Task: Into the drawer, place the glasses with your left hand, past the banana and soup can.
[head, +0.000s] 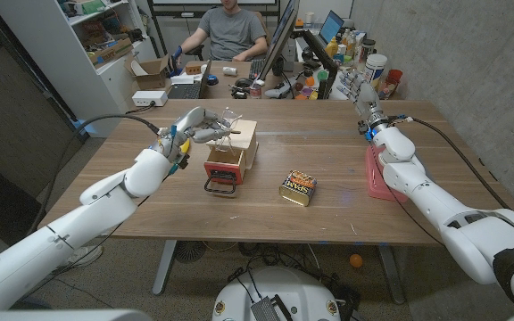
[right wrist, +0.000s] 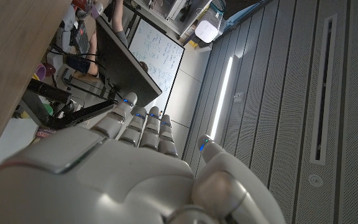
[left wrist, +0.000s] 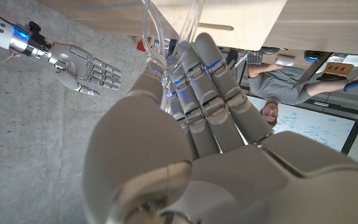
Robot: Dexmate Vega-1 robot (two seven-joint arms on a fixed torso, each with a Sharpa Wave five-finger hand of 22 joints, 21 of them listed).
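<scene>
My left hand (head: 194, 125) grips a pair of clear-framed glasses (head: 227, 126) and holds them just above a small wooden box (head: 244, 135). The box's red drawer (head: 224, 167) is pulled out toward me, black handle in front. In the left wrist view the clear frames (left wrist: 166, 34) stick out past my fingers (left wrist: 207, 81), close to the wooden box (left wrist: 241, 15). A tin can (head: 298, 188) lies on the table to the right of the drawer. My right hand (head: 365, 98) is raised at the far right with its fingers apart and holds nothing; it also appears in the left wrist view (left wrist: 82, 65).
A flat pink thing (head: 378, 175) lies under my right forearm near the wooden table's (head: 150, 209) right edge. A person (head: 230, 31) sits behind the table at a cluttered desk. Shelves and boxes stand at the back left.
</scene>
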